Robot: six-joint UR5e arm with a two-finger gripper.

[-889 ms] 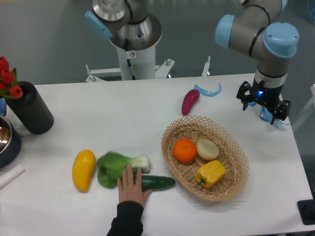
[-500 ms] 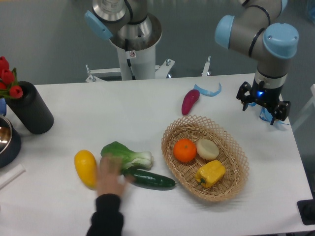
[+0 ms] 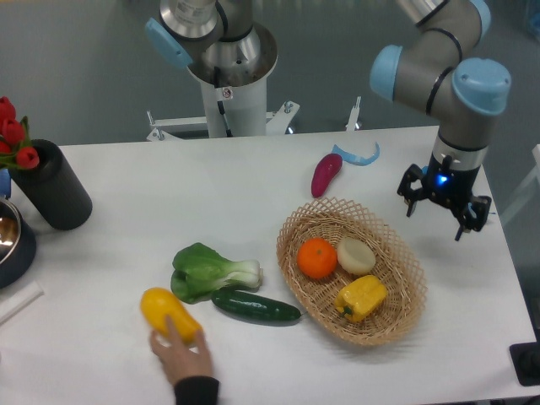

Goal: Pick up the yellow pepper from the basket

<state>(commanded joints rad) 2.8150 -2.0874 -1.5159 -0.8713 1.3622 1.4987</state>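
The yellow pepper [image 3: 361, 297] lies in the front right part of the wicker basket [image 3: 405, 316], next to an orange [image 3: 317, 258] and a pale onion [image 3: 355, 255]. My gripper [image 3: 440, 207] hangs open above the table, just past the basket's far right rim and well clear of the pepper. Nothing sits between its fingers.
A person's hand [image 3: 180, 356] touches a smooth yellow mango-like fruit [image 3: 167, 313] at the front left. A bok choy [image 3: 207, 270] and a cucumber [image 3: 256, 306] lie left of the basket. A purple sweet potato [image 3: 326, 174] lies behind it. A black vase [image 3: 52, 186] with tulips stands far left.
My gripper has dropped and shifted slightly left, toward the basket. The hand has pushed the mango-like fruit to the front right and turned it.
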